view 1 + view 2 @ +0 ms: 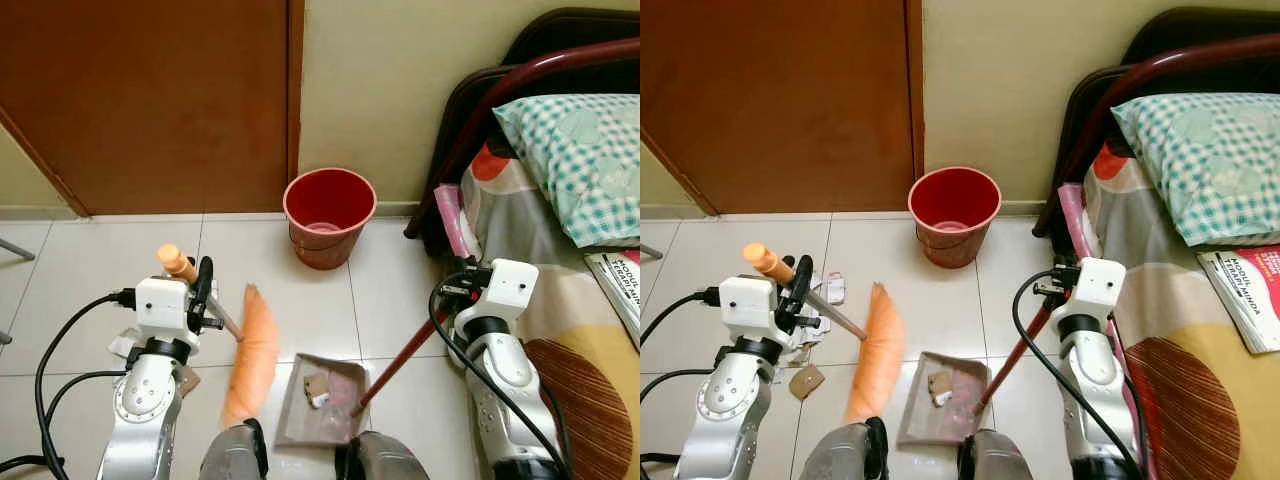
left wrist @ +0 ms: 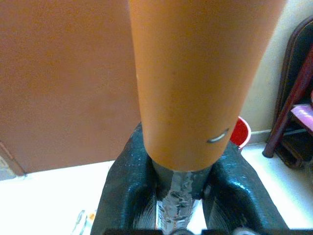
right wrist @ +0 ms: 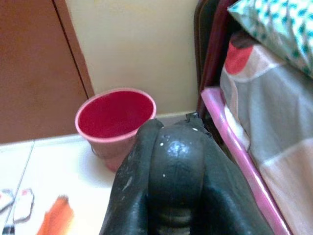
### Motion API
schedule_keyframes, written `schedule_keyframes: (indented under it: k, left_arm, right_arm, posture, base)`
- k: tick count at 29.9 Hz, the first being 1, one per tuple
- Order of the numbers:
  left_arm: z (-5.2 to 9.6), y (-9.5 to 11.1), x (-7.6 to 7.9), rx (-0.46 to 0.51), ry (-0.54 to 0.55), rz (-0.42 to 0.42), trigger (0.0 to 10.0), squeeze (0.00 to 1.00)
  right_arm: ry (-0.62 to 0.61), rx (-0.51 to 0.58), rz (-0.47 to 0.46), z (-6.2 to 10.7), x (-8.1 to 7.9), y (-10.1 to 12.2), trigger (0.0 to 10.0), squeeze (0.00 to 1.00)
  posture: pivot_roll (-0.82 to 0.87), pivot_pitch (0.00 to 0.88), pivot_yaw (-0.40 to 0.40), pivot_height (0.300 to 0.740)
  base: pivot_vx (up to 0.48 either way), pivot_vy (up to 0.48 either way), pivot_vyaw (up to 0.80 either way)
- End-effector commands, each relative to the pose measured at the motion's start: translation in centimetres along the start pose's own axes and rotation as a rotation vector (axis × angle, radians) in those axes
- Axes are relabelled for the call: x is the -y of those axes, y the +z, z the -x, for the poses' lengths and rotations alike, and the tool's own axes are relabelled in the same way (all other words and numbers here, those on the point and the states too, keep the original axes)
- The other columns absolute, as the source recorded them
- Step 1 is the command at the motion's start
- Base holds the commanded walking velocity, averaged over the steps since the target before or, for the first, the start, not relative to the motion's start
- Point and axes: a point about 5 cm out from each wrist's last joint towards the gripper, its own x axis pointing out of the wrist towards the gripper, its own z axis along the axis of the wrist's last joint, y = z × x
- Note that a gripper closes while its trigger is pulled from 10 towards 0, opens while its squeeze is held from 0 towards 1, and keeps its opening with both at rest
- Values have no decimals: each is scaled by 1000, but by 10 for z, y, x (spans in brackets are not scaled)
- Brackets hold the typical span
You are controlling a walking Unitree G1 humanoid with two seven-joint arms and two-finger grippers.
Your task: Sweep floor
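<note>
Orange-handled broom point(image 1: 180, 264) sat clamped in the left gripper point(image 1: 203, 290), fingers closed round its shaft; orange bristle head point(image 1: 252, 355) blurred on the pale tiled floor point(image 1: 90, 270), just left of the grey dustpan point(image 1: 322, 402). Paper scraps point(image 1: 820, 290) lay near the left arm, some more inside the pan. Red plastic bucket point(image 1: 329, 215) stood far, by the wall. Right gripper point(image 1: 450, 290) closed on the dustpan's red handle point(image 1: 397, 365). Bed point(image 1: 560, 300) on the right.

The tiled floor point(image 1: 90, 270) carried a red bucket point(image 1: 329, 215) far by the wall, a dustpan point(image 1: 322, 400) near, and paper scraps point(image 1: 808, 380) left.
</note>
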Motion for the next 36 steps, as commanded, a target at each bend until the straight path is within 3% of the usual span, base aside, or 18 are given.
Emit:
schedule_keyframes:
  k: [1, 6, 8, 12, 19, 23, 28, 30, 31, 33, 34, 35, 36]
  left_arm:
    - [5, -6, -1, -47, -9, -38, 10000, 0]
    - [4, -8, 0, -58, -10, -38, 10000, 0]
    - [4, -8, 1, -59, -11, -38, 10000, 0]
    - [4, -9, 3, -67, -21, -41, 10000, 0]
    - [1, -9, 1, -75, -31, -47, 10000, 0]
    - [-2, -9, 0, -80, -39, -48, 10000, 0]
    - [-4, -9, 0, -82, -44, -49, 10000, 0]
    - [-6, -8, 0, -81, -47, -52, 10000, 0]
    - [-6, -8, 0, -81, -47, -52, 10000, 0]
    - [-8, -6, -2, -74, -38, -56, 10000, 0]
    - [-8, -6, -2, -74, -38, -56, 10000, 0]
    - [-9, -5, -5, -72, -19, -55, 10000, 0]
    - [-9, -5, -7, -76, -8, -50, 10000, 0]
  right_arm:
    - [5, -28, 9, 5, 3, 1, 10000, 0]
    - [-7, -176, 81, 33, 21, -11, 10000, 0]
    - [-5, -187, 83, 37, 23, -11, 10000, 0]
    - [59, -263, 73, 67, 20, -7, 10000, 0]
    - [102, -377, 40, 86, 16, -3, 10000, 0]
    - [144, -440, 72, 93, 17, -6, 10000, 0]
    - [168, -413, 113, 85, 17, -4, 10000, 0]
    - [147, -327, 122, 68, 17, 4, 10000, 0]
    - [147, -327, 122, 68, 17, 4, 10000, 0]
    - [94, -223, 97, 44, 15, 13, 10000, 0]
    - [94, -223, 97, 44, 15, 13, 10000, 0]
    - [53, -165, 72, 30, 13, 18, 10000, 0]
    - [38, -139, 71, 27, 11, 19, 6314, 0]
  posture:
    - [28, 114, -35, 740]
    - [13, 121, -43, 740]
    - [7, 126, -47, 740]
    - [-4, 134, -50, 740]
    - [-9, 139, -39, 740]
    - [-18, 142, -30, 740]
    - [-25, 141, -23, 740]
    - [-18, 133, -14, 740]
    - [-18, 133, -14, 740]
    - [-6, 123, -8, 740]
    - [-6, 123, -8, 740]
    - [-6, 123, -8, 740]
    - [-2, 118, 4, 740]
  base:
    - [0, 0, 0]
    - [0, 0, 0]
    - [0, 0, 0]
    - [0, 0, 0]
    - [0, 0, 0]
    - [0, 0, 0]
    - [0, 0, 0]
    - [0, 0, 0]
    - [0, 0, 0]
    - [0, 0, 0]
    - [0, 0, 0]
    - [0, 0, 0]
    - [0, 0, 0]
